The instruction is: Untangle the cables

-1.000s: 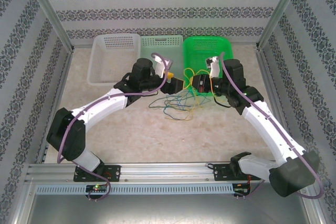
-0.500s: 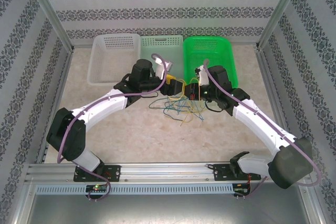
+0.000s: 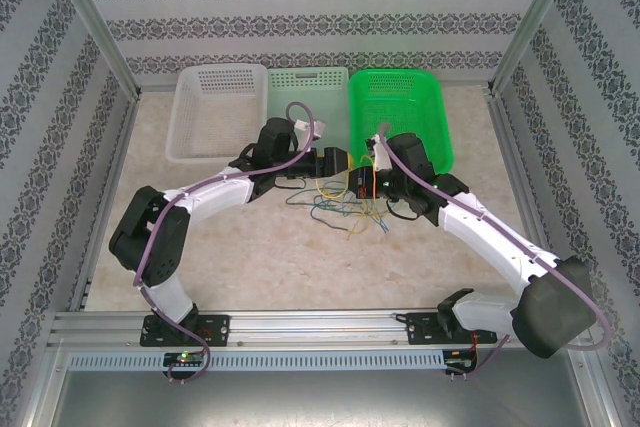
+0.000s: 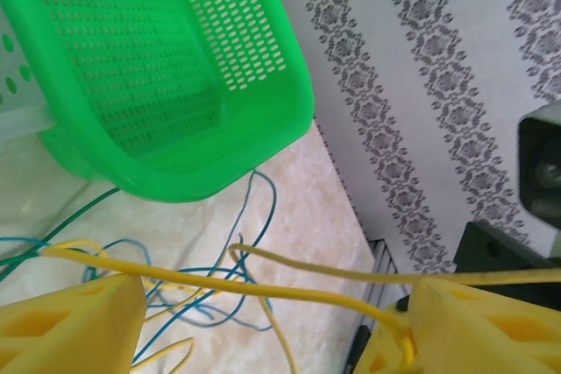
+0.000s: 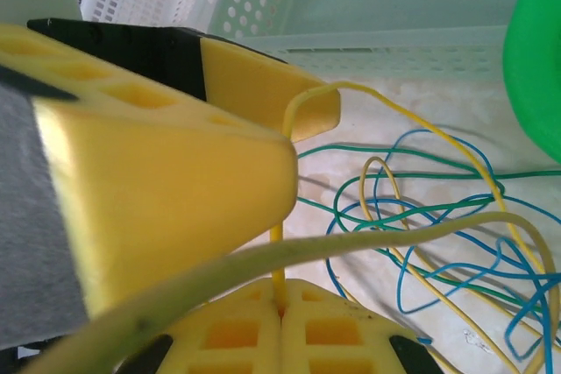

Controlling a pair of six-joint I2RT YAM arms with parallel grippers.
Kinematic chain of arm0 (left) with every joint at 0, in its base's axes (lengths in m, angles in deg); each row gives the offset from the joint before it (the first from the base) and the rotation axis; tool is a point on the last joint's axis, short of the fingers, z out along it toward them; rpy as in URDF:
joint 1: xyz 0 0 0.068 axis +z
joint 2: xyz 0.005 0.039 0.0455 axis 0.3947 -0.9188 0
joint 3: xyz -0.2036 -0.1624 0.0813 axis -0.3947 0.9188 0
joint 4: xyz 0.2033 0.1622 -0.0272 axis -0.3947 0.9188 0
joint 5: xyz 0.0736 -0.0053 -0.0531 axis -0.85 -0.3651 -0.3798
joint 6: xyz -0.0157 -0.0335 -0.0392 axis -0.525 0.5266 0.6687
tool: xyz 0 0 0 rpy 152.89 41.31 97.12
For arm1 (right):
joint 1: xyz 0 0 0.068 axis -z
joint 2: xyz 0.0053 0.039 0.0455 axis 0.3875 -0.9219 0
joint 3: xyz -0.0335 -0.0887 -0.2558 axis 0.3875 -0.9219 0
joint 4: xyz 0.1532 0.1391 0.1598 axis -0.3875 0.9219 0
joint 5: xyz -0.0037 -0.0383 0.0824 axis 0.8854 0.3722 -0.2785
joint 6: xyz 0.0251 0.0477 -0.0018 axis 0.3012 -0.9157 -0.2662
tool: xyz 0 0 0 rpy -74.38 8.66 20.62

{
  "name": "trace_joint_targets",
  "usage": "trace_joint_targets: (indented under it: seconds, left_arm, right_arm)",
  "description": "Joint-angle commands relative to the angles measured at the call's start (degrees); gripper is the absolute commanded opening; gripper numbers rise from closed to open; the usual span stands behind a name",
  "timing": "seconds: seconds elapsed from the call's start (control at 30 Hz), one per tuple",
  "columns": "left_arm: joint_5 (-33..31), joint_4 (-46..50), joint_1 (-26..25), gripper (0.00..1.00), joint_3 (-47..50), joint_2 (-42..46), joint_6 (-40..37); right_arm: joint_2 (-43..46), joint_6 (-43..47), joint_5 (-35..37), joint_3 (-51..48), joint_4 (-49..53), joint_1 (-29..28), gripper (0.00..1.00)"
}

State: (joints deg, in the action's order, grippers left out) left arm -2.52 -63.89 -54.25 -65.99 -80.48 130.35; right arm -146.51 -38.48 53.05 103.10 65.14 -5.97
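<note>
Fingers (image 5: 333,304) of the right gripper (image 5: 280,302) are pressed together on one thin yellow cable (image 5: 279,286), which rises out of the seam between them. From above, this gripper sits just in front of the near left corner of the bright green plastic mesh basket (image 3: 400,112). The left gripper (image 4: 276,308), just left of that same corner, has its fingers (image 4: 70,321) spread. A yellow strand runs across the gap to one finger, and you cannot tell whether it is caught there or is the strand the other gripper holds.

The loose tangle of thin yellow, blue and dark green cables (image 3: 340,209) lies on the pale marbled bench (image 3: 250,247), in front of the basket and outside it.

Expect these cables to be very light, limp and springy. Their curls will probably recoil when released, and the smooth insulation will likely slip through a weak pinch. Take hold close to a free end or just beside a crossing, one strand at a time. Draw away from the basket slowly, since a quick pull would likely tighten the loops and drag the whole bundle along.
</note>
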Motion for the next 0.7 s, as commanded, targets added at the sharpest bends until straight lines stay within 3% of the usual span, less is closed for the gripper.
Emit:
trace_joint_targets:
  seconds: [0.0, 0.33, 0.67]
  left_arm:
    - [0.5, -6.2, 0.4, 0.81, -0.2, 0.2, 5.1]
    - [2.3, -11.7, 0.2, 0.81, 0.9, -1.5, 13.6]
    - [2.2, -11.3, -0.7, 0.69, -0.6, -4.3, 13.9]
  right_arm:
    - [0.4, 2.0, 1.1, -0.3, -1.2, -0.9, 0.00]
    - [1.6, 2.4, 4.3, -2.5, -3.1, -1.2, 0.00]
    - [1.9, 2.5, 4.7, -3.3, -5.8, -2.6, 0.00]
